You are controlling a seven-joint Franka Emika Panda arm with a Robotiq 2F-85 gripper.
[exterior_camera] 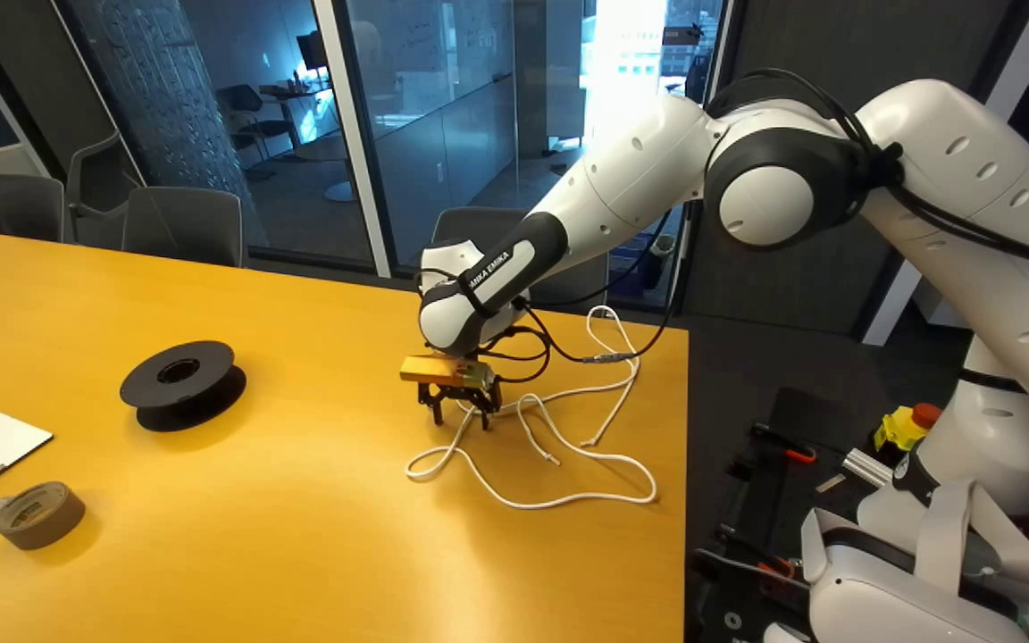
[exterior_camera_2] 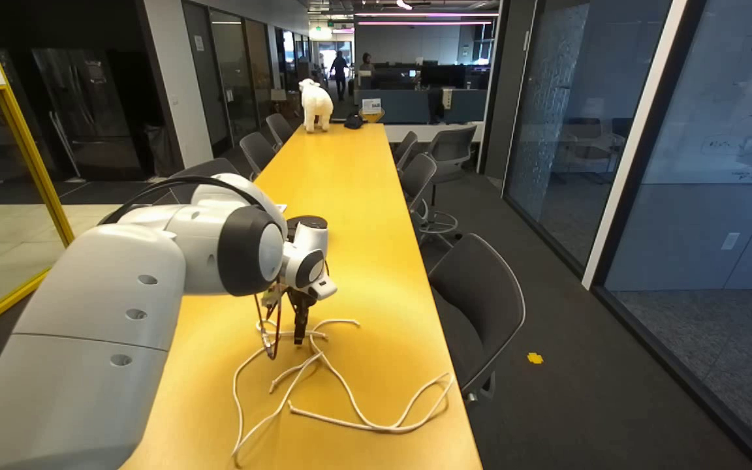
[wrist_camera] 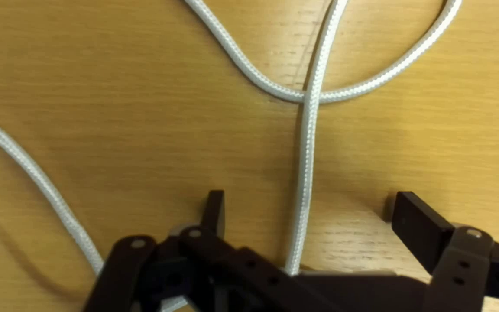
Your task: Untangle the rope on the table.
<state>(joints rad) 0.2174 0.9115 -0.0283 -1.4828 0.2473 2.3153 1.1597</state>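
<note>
the white rope [wrist_camera: 308, 154] lies in loose loops and crossings on the yellow bench [exterior_camera: 300, 536], close to one end in both exterior views, its strands spread below and beside the fingers [wrist_camera: 420, 229]. those stand wide apart in the wrist view, one strand running loose between them and crossing over a curved piece further up, another passing outside the gap. in an exterior view, a black spool [exterior_camera: 182, 393] and a brown tape roll [exterior_camera: 43, 527] sit well apart from the rope.
</note>
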